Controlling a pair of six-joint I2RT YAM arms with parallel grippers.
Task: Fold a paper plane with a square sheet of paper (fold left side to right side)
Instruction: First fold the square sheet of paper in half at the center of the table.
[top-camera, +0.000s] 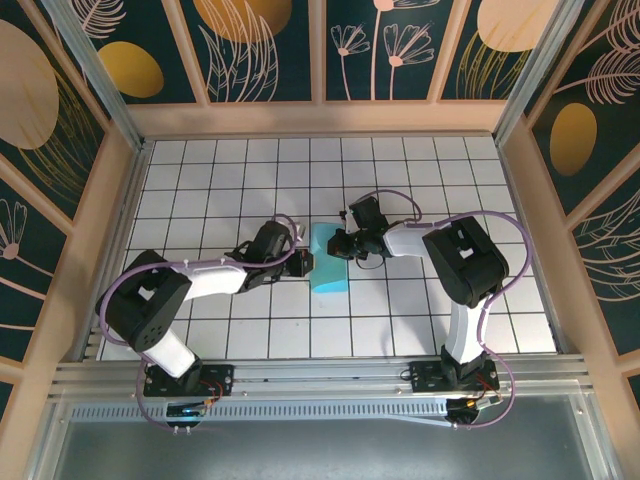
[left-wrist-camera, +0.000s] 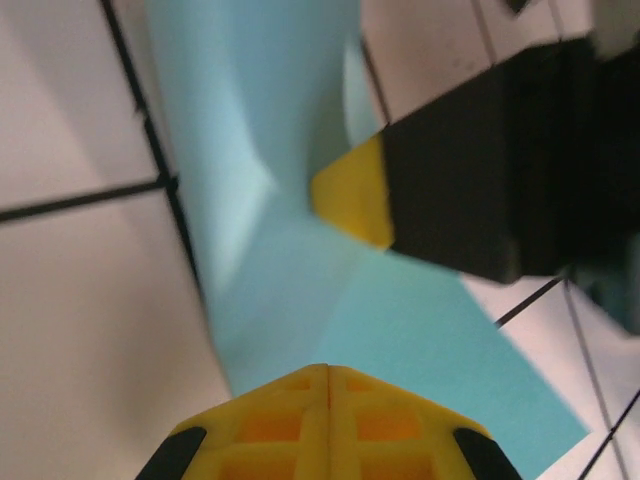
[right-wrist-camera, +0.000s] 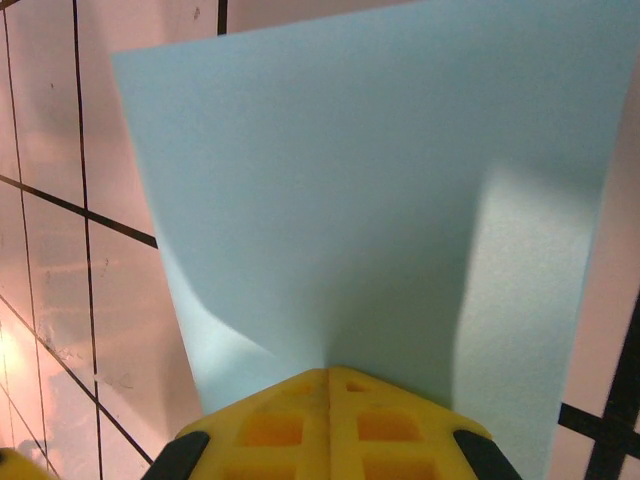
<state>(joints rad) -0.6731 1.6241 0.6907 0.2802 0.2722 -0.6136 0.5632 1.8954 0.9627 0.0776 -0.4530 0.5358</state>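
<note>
Since the fold carries left side over to right, the governing relation is that the square sheet of paper (top-camera: 328, 268) lies directly right of the left gripper (top-camera: 303, 262). Its long axis runs near to far, at the middle of the table (top-camera: 200, 170), well apart from every edge.

- Left gripper: yellow ribbed fingers, jaws closed, tips touching the sheet's left margin. Pinch or mere press cannot be told.
- Sheet: thin, matte turquoise-blue, unmarked, a narrow shape bowed along a soft crease.
- Right gripper (top-camera: 345, 245): slightly farther back, at the sheet's far right part. Jaws closed, yellow tip on the paper where the crease ends; grip likewise uncertain.
- Reach: both arms equally close, the left judged better placed to sweep rightward.
- Table: smooth white tiles, dark grid lines.
</note>
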